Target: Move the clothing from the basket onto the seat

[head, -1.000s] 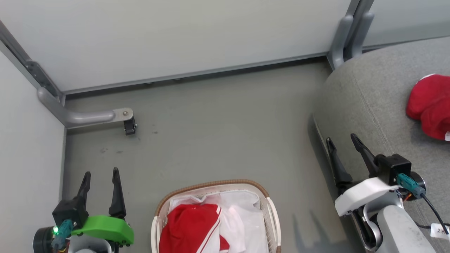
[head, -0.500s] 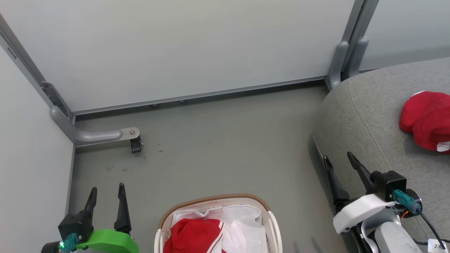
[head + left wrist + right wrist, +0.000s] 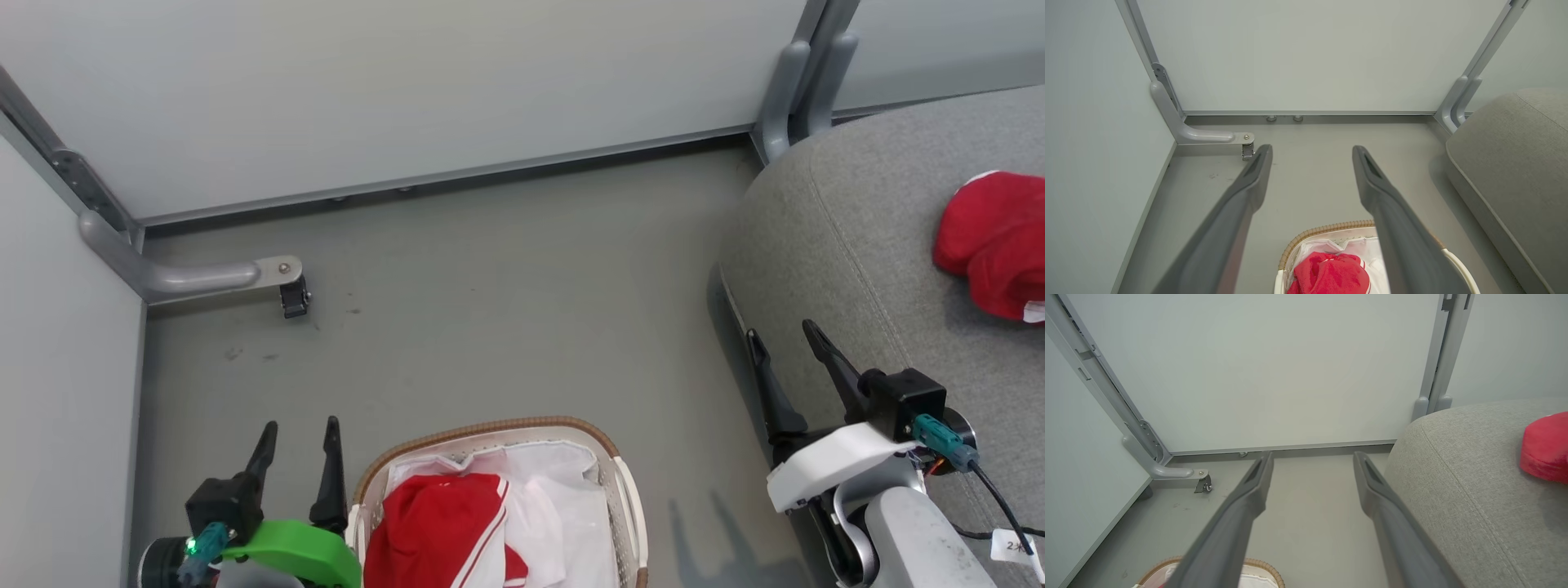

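At the bottom centre of the head view, the basket (image 3: pixel 490 430) holds red clothing (image 3: pixel 433 523) on a white liner (image 3: pixel 563 498). Another red piece (image 3: pixel 988 237), perhaps a second garment, lies on the seat (image 3: pixel 857 245) at the right edge. The left gripper (image 3: pixel 300 425), lower left, and the right gripper (image 3: pixel 779 331), lower right, both stand spread and empty.

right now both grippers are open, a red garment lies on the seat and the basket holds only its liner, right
No: the basket also holds a red garment, as the head view shows. The rest is right.
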Motion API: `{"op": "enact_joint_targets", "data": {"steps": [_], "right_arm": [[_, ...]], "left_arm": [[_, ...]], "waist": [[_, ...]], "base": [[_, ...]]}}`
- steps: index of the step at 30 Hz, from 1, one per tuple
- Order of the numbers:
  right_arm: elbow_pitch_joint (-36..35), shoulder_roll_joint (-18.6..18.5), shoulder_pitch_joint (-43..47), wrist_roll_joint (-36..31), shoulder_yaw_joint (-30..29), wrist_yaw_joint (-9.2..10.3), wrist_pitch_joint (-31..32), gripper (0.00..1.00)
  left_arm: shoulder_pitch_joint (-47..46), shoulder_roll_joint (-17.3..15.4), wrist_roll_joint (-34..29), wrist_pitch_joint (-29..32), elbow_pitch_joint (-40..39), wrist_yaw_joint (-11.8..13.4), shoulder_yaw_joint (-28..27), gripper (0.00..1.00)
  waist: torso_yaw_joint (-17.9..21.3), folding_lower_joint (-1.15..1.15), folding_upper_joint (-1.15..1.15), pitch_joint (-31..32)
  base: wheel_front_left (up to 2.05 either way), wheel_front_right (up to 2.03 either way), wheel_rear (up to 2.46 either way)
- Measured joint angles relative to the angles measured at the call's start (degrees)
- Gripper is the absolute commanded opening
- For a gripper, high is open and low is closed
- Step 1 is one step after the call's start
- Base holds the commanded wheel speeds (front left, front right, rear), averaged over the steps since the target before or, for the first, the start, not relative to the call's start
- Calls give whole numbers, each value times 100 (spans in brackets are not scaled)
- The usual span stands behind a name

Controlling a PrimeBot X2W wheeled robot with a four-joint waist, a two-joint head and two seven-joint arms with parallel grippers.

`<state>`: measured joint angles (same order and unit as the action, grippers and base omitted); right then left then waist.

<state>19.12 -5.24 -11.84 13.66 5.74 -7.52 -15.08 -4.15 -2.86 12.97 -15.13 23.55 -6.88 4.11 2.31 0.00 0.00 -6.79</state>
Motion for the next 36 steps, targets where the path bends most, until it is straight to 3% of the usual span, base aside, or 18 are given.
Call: {"op": "enact_joint_targets", "data": {"steps": [23, 36], "right_arm": [[-230, 187, -901, 42, 108, 0, 0, 100], [-501, 226, -1305, 277, 219, 0, 0, 100]], "left_arm": [[-1563, -3, -286, 0, 1717, -49, 1408, 100], [-2434, -293, -637, 1, 2920, -51, 1958, 100]], "waist": [[653, 0, 0, -1746], [1026, 0, 0, -2746]], "base": [[0, 0, 0], [0, 0, 0]]}}
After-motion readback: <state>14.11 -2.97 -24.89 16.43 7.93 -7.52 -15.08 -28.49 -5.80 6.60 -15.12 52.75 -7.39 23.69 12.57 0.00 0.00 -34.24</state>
